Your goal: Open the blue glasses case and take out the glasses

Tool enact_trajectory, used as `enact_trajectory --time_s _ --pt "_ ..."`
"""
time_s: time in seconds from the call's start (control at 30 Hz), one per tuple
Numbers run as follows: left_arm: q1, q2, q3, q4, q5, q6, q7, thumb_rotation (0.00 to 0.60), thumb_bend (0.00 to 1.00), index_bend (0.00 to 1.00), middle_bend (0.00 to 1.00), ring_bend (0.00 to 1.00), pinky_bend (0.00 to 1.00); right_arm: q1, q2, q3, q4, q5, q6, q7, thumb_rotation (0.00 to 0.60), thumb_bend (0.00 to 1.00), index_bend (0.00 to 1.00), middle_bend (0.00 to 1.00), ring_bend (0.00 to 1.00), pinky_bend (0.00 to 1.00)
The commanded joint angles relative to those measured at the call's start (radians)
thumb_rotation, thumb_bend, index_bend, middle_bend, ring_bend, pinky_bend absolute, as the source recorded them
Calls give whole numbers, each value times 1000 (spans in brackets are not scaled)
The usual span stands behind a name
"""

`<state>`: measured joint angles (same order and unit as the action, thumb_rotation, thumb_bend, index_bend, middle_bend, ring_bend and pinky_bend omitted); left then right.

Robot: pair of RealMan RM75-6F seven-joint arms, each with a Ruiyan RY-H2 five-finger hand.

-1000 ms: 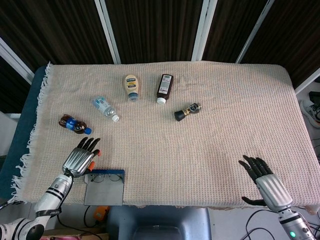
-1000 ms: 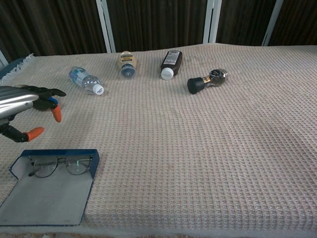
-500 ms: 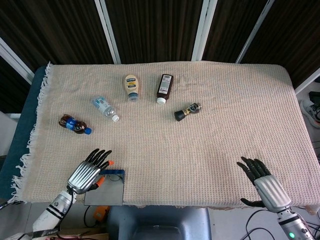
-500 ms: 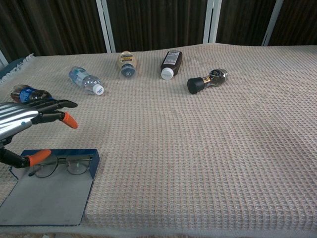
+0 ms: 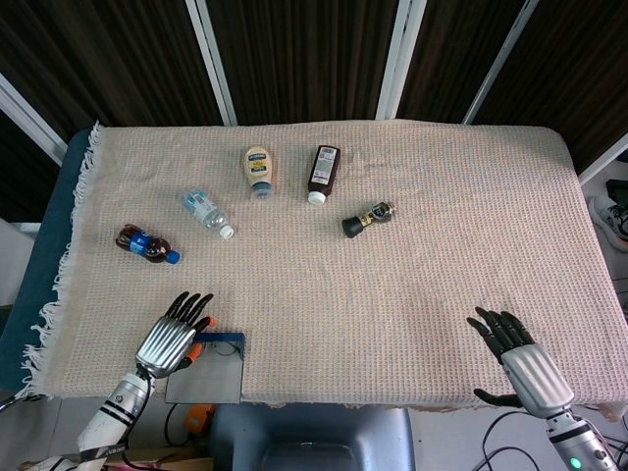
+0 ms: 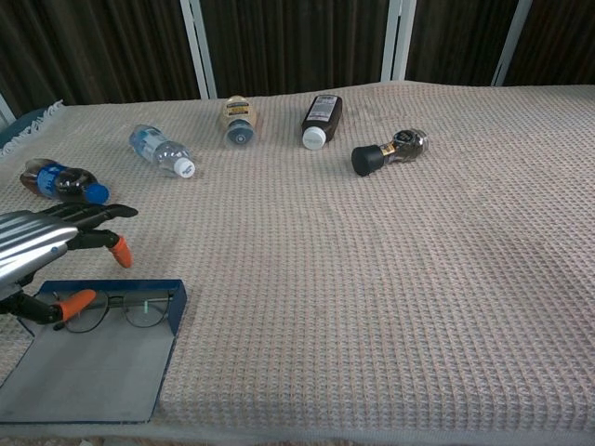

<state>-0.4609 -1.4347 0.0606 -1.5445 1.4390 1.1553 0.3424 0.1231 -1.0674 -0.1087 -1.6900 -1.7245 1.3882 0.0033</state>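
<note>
- The blue glasses case (image 6: 93,358) lies open at the counter's (image 5: 412,285) near-left edge, with the glasses (image 6: 116,311) resting along its far wall.
- The left hand (image 6: 42,251) hovers just above them, fingers spread, holding nothing.
- The right hand (image 5: 518,358) rests released, well apart.
- The thin wire frame looks light and fragile: best pinched gently at the bridge, not by the lenses.

blue glasses case (image 6: 93,367) | open flat, near-left table edge | glasses (image 6: 116,310) inside
</note>
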Motion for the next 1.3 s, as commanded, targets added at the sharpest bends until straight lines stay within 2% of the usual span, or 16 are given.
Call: enact_trajectory --time_s 0.03,0.83,1.3 --pt "0 -1 -6 7 -11 -11 1 600 426 355 0 0 0 0 -1 1 0 2 -1 -1 600 187 0 0 0 0" --pt "-2 -19 -32 15 -34 -53 12 600 428 407 0 0 0 1 -3 3 -1 5 -6 -7 600 188 0 0 0 0" --pt "-6 -21 -40 4 -43 -67 28 600 427 480 0 0 0 1 -3 3 -1 6 -6 -9 600 188 0 0 0 0"
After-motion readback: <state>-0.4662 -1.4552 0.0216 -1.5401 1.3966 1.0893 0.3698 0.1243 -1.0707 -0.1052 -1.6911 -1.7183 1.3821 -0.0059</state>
